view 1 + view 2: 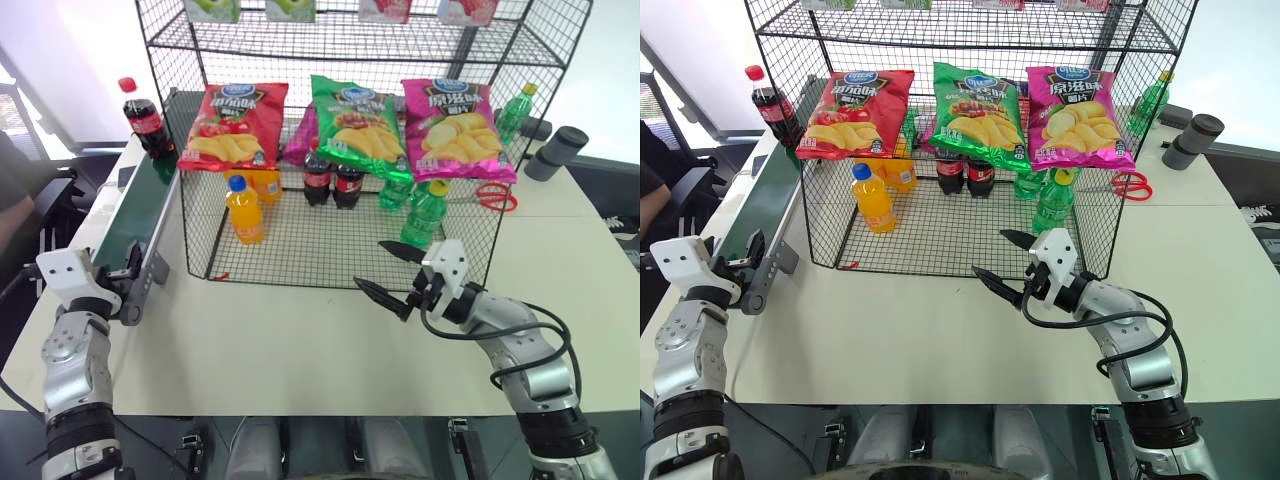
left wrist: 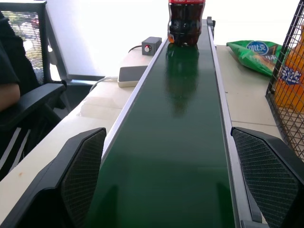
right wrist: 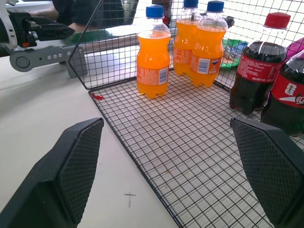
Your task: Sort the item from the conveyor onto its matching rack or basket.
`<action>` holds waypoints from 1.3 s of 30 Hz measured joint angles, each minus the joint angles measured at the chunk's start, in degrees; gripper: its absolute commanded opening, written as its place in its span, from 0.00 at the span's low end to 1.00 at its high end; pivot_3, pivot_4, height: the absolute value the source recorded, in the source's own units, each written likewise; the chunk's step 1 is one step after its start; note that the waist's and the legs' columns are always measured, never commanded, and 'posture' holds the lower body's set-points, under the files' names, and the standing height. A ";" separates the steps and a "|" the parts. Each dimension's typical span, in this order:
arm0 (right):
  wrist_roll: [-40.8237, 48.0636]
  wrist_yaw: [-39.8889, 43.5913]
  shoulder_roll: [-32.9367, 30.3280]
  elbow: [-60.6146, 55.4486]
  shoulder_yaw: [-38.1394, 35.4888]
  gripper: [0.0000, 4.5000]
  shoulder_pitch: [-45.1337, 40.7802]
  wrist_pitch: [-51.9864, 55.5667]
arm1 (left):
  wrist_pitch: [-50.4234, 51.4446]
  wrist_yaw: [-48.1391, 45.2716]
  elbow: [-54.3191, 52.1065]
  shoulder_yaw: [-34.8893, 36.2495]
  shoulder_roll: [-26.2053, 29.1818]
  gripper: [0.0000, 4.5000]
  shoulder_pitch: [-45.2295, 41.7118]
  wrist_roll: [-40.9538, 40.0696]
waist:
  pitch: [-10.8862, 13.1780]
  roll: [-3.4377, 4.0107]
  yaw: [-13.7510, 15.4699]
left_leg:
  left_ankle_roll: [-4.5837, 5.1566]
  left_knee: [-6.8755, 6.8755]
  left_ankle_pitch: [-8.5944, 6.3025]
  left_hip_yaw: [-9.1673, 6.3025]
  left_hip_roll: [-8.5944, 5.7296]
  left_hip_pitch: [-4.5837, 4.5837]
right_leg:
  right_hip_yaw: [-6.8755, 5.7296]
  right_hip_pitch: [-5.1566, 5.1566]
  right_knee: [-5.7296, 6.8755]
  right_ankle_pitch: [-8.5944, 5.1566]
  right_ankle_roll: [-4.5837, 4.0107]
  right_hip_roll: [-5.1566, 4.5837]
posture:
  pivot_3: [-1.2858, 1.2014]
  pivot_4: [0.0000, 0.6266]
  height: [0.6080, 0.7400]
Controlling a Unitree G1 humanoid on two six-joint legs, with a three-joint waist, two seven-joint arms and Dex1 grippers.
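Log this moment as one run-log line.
cola bottle: upright on conveyor, far end | left gripper: open, at near end | right gripper: open, before rack

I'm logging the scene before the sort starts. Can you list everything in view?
cola bottle: one, dark with red cap, far end of the conveyor
conveyor: one, dark green belt, left of the rack
rack: one, black wire mesh, on the table
crisp bags: three hung on the rack front, red, green, pink
orange bottles: three, blue caps, rack floor
cola bottles in rack: two
green bottles: at least three
scissors: one pair, red
left gripper: open, at the conveyor's near end
right gripper: open, before the rack
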 measured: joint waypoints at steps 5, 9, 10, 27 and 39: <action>-0.01 0.31 0.17 0.06 0.01 0.99 0.00 -0.06 | 0.00 0.12 0.00 0.00 0.00 1.00 0.07 -0.22 | 0.00 0.00 -0.01 | 0.00 0.00 0.00 0.00 0.00 0.00 | 0.00 0.00 0.00 0.00 0.00 0.00 | 0.52 0.24 1.00; 0.09 0.85 0.28 0.06 0.01 0.99 0.01 -0.11 | -0.13 0.46 0.00 0.01 0.01 1.00 0.08 -0.15 | 0.00 0.00 -0.01 | 0.00 0.00 0.00 0.00 0.00 0.00 | 0.00 0.00 0.00 0.00 0.00 0.00 | 0.52 0.24 1.00; 0.44 1.11 0.35 0.05 0.00 0.99 0.04 -0.09 | -0.22 0.54 0.00 0.01 0.01 1.00 0.08 -0.08 | 0.00 0.00 0.00 | 0.00 0.00 0.00 0.00 0.00 0.00 | 0.00 0.00 0.00 0.00 0.00 0.00 | 0.52 0.24 1.00; 5.02 2.95 2.17 -4.53 2.26 0.99 0.99 1.61 | -1.45 1.40 0.90 0.01 0.20 1.00 -0.40 0.04 | 0.00 0.00 0.00 | 0.00 0.00 0.00 -0.01 0.00 0.00 | -0.01 0.00 0.00 0.00 0.00 -0.05 | 0.52 0.24 1.00; 4.47 2.66 2.18 -4.50 2.39 0.99 0.79 1.60 | -1.60 1.42 1.49 0.01 0.21 1.00 -0.68 0.00 | 0.00 0.00 -0.02 | -0.01 -0.01 0.00 -0.02 0.00 0.00 | -0.01 -0.01 -0.01 0.00 0.00 -0.05 | 0.52 0.24 1.00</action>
